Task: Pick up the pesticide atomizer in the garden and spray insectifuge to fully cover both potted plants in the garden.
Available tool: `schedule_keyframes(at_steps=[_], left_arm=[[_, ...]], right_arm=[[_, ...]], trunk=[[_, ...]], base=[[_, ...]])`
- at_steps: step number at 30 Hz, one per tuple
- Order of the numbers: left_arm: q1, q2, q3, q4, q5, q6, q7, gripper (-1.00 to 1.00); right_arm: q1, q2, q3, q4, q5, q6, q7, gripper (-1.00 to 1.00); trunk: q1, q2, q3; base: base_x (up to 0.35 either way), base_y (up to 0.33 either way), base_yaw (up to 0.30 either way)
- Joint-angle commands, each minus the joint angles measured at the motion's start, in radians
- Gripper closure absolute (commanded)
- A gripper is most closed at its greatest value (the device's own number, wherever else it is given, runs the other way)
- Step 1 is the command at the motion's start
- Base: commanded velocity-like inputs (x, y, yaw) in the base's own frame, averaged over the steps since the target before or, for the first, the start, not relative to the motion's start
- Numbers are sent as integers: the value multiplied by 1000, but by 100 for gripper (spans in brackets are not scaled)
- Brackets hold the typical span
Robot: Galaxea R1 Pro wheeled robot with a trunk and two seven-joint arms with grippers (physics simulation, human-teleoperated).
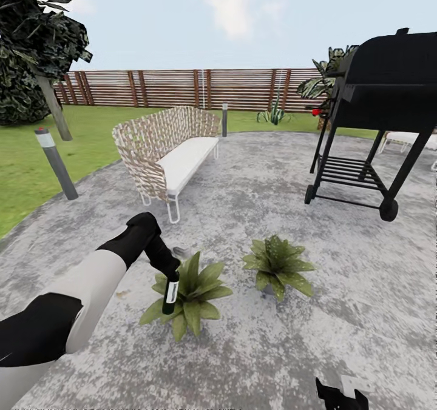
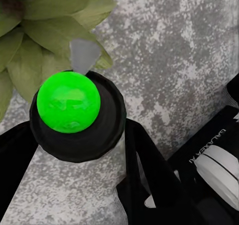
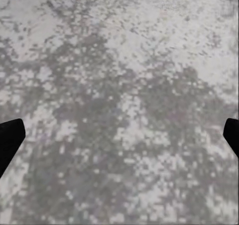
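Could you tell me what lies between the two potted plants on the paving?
Nothing: in the head view, bare mottled paving separates the left potted plant from the right potted plant.

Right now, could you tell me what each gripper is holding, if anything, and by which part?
The left gripper holds the pesticide atomizer by its upper end, bottle hanging down over the nearer potted plant. The right gripper is open and holds nothing.

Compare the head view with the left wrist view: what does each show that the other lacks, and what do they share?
Head view alone: the wicker seat, the black grill, the fence and the second potted plant. Left wrist view alone: a bright green ball on the end of the pesticide atomizer. Shared: the left gripper shut on the bottle, over the nearer potted plant on the mottled paving.
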Motion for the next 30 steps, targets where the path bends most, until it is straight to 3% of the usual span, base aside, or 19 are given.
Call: schedule_keyframes(at_steps=[1, 13, 16, 19, 26, 30], left_arm=[[-1, -1, 0, -1, -15, 11, -10, 100], [-1, 2, -2, -1, -22, 11, -8, 100], [5, 16, -1, 0, -25, 11, -7, 100], [51, 38, 3, -2, -29, 11, -5, 100], [78, 56, 7, -3, -29, 11, 80, 100], [78, 55, 58, -8, -29, 11, 95, 100]], right_arm=[[0, 0, 8, 1, -10, -3, 1, -100], [0, -1, 8, 1, -12, -3, 3, -100], [0, -1, 8, 1, -12, -3, 3, -100], [0, -1, 8, 1, -12, -3, 3, -100], [0, -1, 8, 1, -12, -3, 3, -100], [0, -2, 8, 1, -12, -3, 3, -100]], trunk=[[0, 0, -2], [0, 0, -21], [0, 0, -26], [0, 0, -31], [0, 0, -42], [0, 0, -48]], base=[[1, -273, 0], [11, -264, 0], [38, -36, 0], [7, -7, 0], [0, 0, 0], [0, 0, 0]])
